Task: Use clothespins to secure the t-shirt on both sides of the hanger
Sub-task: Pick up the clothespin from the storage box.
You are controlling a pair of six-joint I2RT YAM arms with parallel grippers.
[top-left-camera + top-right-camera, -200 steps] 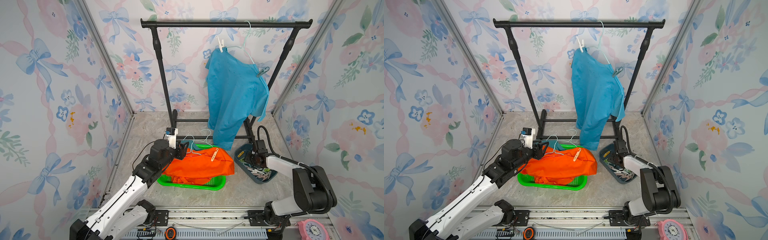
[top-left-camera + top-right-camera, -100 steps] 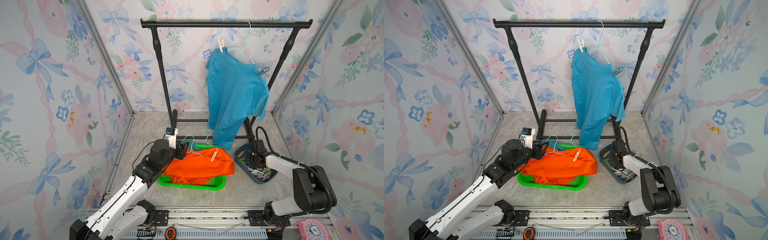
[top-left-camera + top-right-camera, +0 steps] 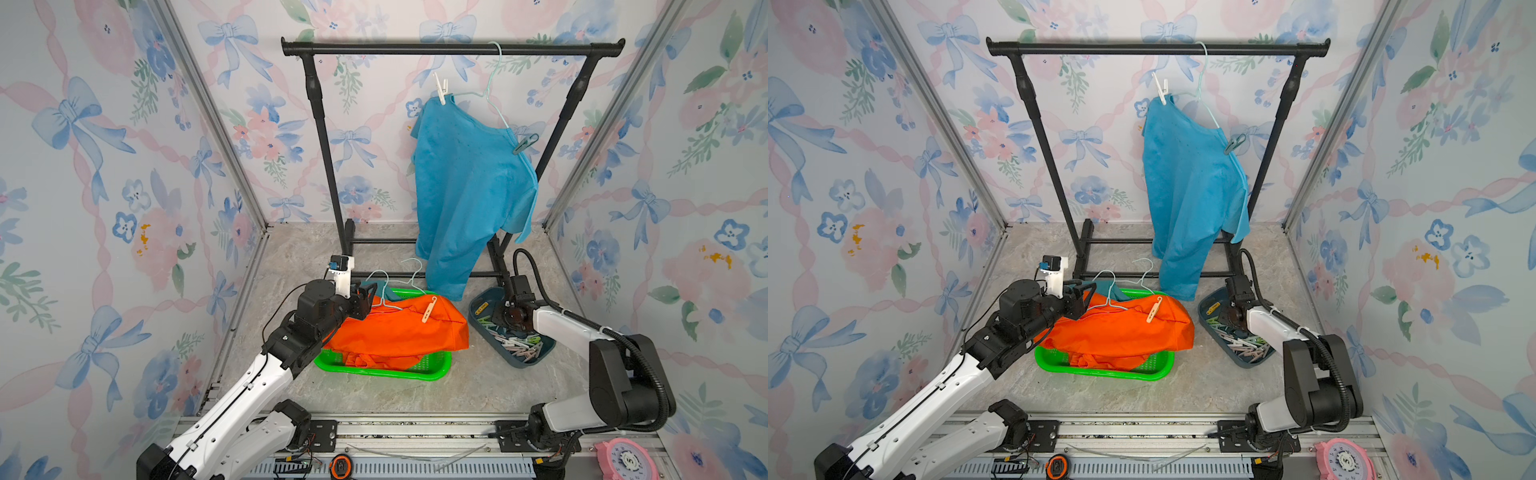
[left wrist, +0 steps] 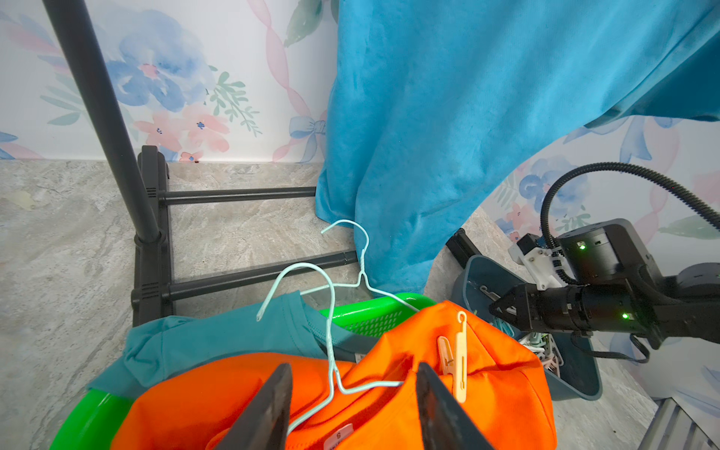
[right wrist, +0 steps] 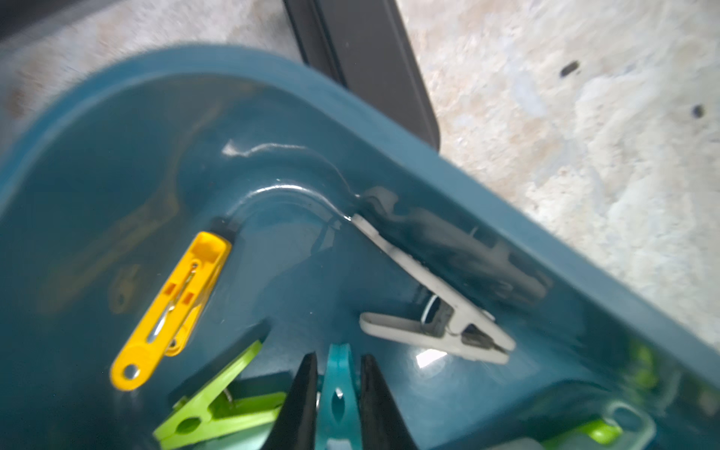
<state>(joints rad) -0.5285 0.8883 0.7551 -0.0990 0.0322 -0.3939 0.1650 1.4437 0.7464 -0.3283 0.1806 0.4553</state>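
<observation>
Teal clothespin (image 5: 337, 393) pinched by right gripper (image 5: 339, 356) in dark-blue tray (image 5: 156, 97) at right.
Left gripper (image 4: 354, 366) hangs spread over orange t-shirt (image 4: 487, 389) in green basket (image 4: 374, 315).

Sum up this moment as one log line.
left pincer: open over orange shirt | right pincer: clamping teal clothespin in tray | blue shirt: hanging, pinned

Bright even light, soft shadows, blurred clothespins (image 5: 167, 311) in right wrist view
</observation>
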